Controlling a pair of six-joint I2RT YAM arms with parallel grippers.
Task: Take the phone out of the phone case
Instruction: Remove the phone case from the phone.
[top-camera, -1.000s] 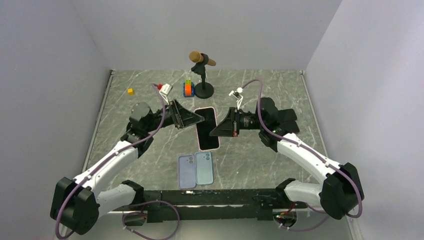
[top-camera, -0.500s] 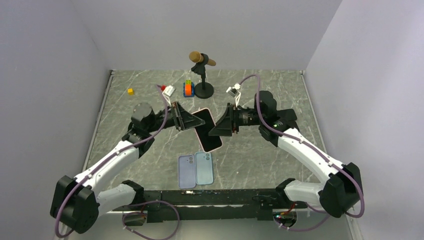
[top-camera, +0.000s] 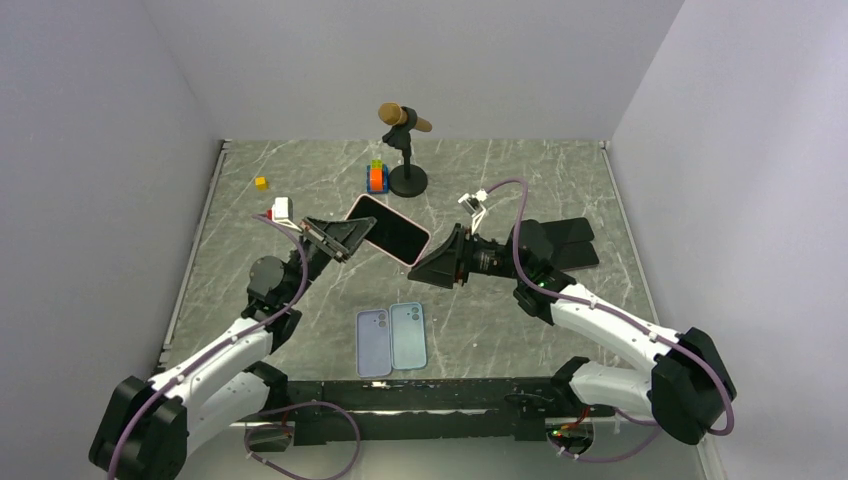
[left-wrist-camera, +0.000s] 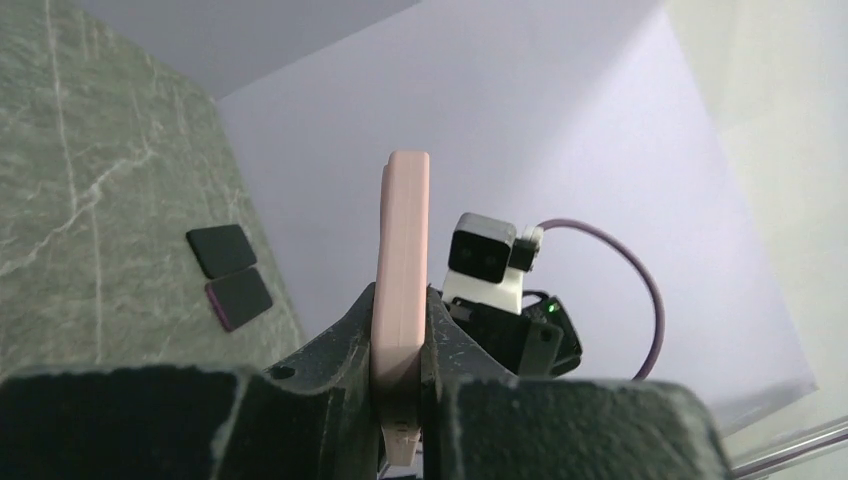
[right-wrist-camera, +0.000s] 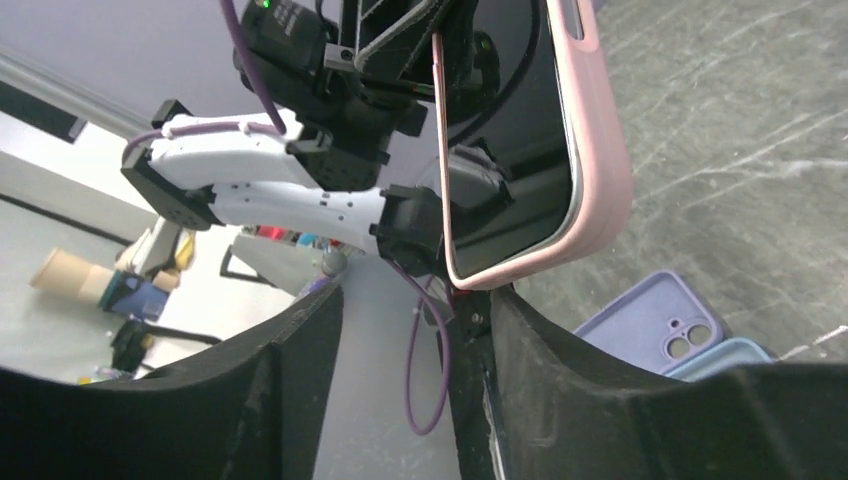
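We see the phone (top-camera: 388, 228), still in its pink phone case (right-wrist-camera: 610, 170), now up off the desk (top-camera: 520, 180) and tilted, where 1 second ago it was also up but straighter. Our left end effector (top-camera: 343, 238) is clenched on its left edge. The right end effector (top-camera: 428, 262) stands released at the near-right corner. Raised like this, the case looks ready for peeling.
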